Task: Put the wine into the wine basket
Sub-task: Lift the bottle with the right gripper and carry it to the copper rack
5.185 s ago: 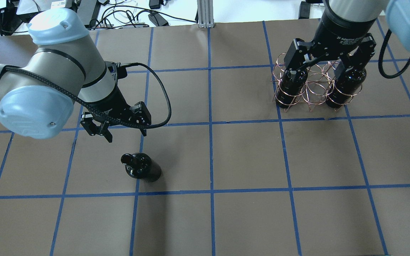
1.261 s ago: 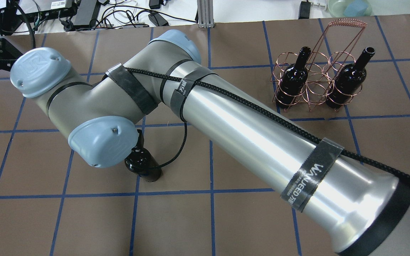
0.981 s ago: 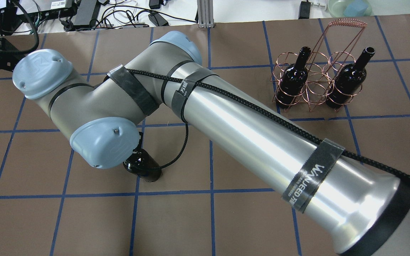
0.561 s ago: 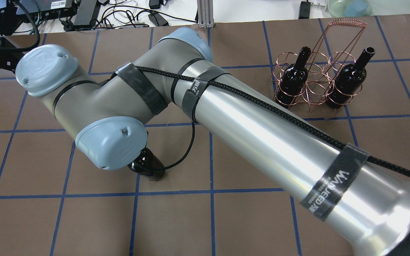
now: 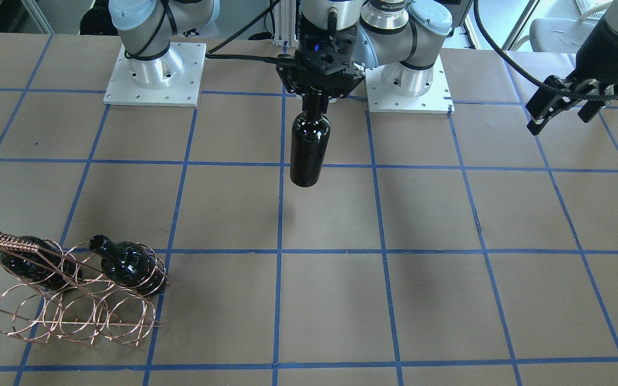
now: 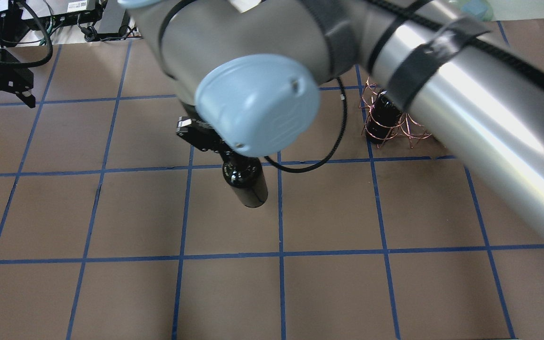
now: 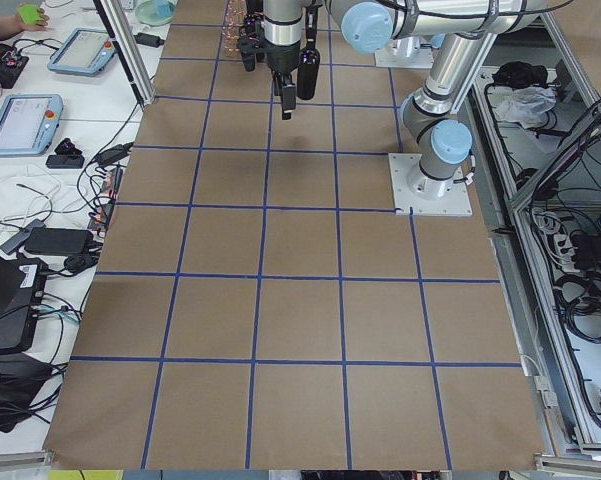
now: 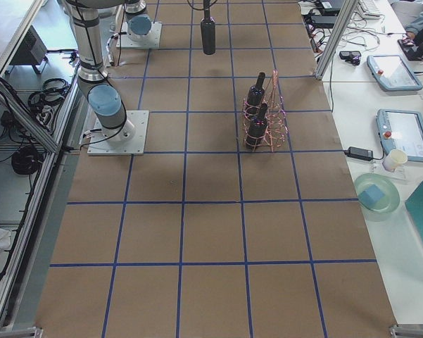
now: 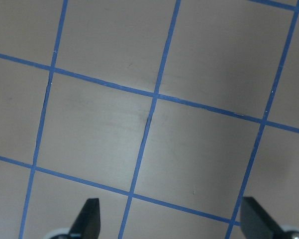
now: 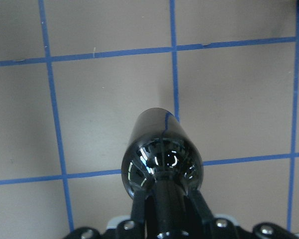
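My right gripper (image 5: 313, 99) is shut on the neck of a glossy black wine bottle (image 5: 309, 145) and holds it upright, clear above the table's middle. The bottle also shows in the overhead view (image 6: 249, 185), the right wrist view (image 10: 161, 149) and the exterior right view (image 8: 208, 32). The copper wire wine basket (image 5: 73, 311) stands at the robot's right, with a black bottle in each of two loops; its other loops hold nothing. My left gripper (image 5: 558, 120) is open and empty, far off at the table's left side (image 9: 171, 224).
My right arm's long silver forearm (image 6: 489, 118) crosses the overhead view and hides most of the basket (image 6: 395, 130). Brown paper with blue tape gridlines covers the table (image 5: 448, 300). Both arm bases (image 5: 153, 75) stand at the robot's edge.
My right arm had reached across to the bottle standing on the table's left half. It has since lifted the bottle and carried it toward the centre. My left gripper has withdrawn to the far left.
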### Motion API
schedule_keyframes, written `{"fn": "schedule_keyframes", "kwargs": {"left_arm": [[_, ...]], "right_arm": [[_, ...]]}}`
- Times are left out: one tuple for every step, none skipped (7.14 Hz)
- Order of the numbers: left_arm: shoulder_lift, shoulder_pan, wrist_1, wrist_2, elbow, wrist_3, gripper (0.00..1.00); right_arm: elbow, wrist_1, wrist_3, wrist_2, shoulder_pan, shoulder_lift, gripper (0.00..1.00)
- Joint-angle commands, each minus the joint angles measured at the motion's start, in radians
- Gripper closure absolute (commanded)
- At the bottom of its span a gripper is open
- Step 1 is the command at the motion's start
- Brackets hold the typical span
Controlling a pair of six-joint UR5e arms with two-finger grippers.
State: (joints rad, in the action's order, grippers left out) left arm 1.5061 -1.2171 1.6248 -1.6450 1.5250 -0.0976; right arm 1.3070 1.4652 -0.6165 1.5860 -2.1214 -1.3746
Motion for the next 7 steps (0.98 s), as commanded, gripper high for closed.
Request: {"fn": "schedule_keyframes", "kwargs": {"left_arm": [[-0.001, 0.002, 0.004, -0.001, 0.001, 0.001, 0.0], [-0.001, 0.002, 0.003, 0.004, 0.001, 0.001, 0.0], [0.0, -0.001, 0.003, 0.005, 0.001, 0.001, 0.0], [0.0, -0.002, 0.003, 0.005, 0.001, 0.001, 0.0], [0.002, -0.007, 0.003, 0.008, 0.0, 0.001, 0.0], [0.009, -0.021, 0.003, 0.007, -0.002, -0.014, 0.0], [0.01, -0.074, -0.005, 0.005, -0.005, -0.007, 0.0]], "right_arm": [[0.07, -0.121, 0.226, 0.012, 0.162, -0.165, 1.0], [0.072, -0.152, 0.357, 0.014, 0.267, -0.205, 1.0], [0.072, -0.17, 0.471, 0.014, 0.385, -0.231, 1.0], [0.072, -0.169, 0.626, 0.015, 0.476, -0.241, 1.0], [0.071, -0.164, 0.75, 0.029, 0.565, -0.242, 1.0], [0.071, -0.16, 0.843, 0.017, 0.659, -0.235, 1.0], [0.069, -0.139, 0.929, 0.012, 0.742, -0.215, 1.0]]}}
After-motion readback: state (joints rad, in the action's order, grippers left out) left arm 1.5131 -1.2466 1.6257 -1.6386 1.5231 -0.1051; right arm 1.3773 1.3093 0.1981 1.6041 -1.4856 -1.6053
